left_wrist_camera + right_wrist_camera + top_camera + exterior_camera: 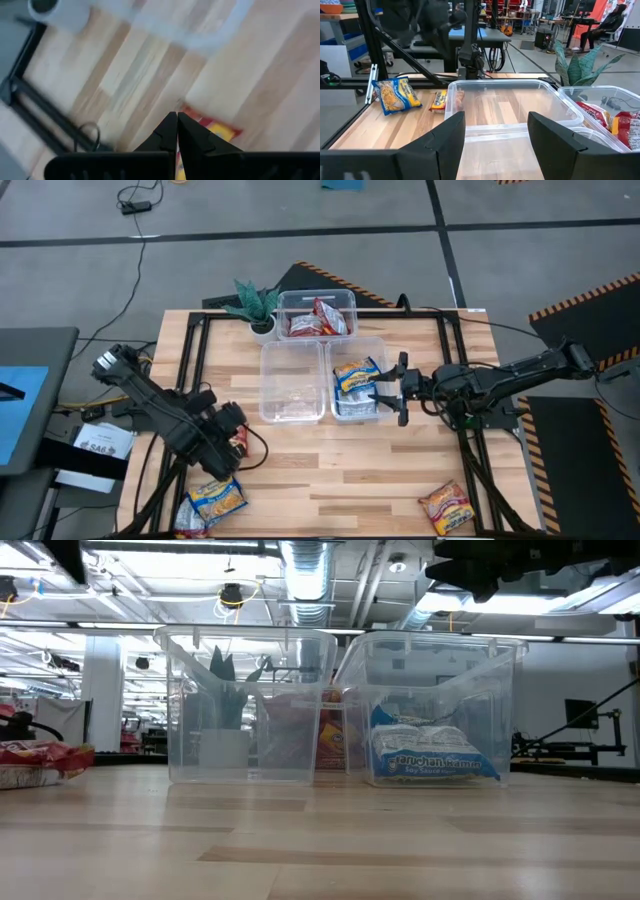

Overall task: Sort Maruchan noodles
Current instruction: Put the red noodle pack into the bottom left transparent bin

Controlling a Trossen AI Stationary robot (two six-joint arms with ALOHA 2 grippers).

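My left gripper (236, 437) (177, 116) hangs over the table's left near part, shut on nothing, high above a red-and-yellow noodle packet (218, 129) (439, 100). My right gripper (386, 392) (496, 131) is open, level above the right-hand clear bin (381, 348), touching nothing. Blue-and-silver packets (355, 380) (432, 755) lie in that bin. Red packets (318, 320) lie in the far bin (316, 297). A yellow packet (217, 500) (395, 95) and an orange-red packet (445, 508) lie flat on the table near its near edge. My left gripper holds nothing between its two shut fingers (167, 131), coming from above and slanting down. The red-and-yellow packet lies loose past the fingertips on the wood. The fingers hide part of it.
An empty clear bin (266, 385) (451, 89) stands left of the blue-packet bin. A small green potted plant (258, 305) sits by the far bin. Another packet (190, 525) shows at the table's left near corner. Bare wood lies between the bins and the near edge.
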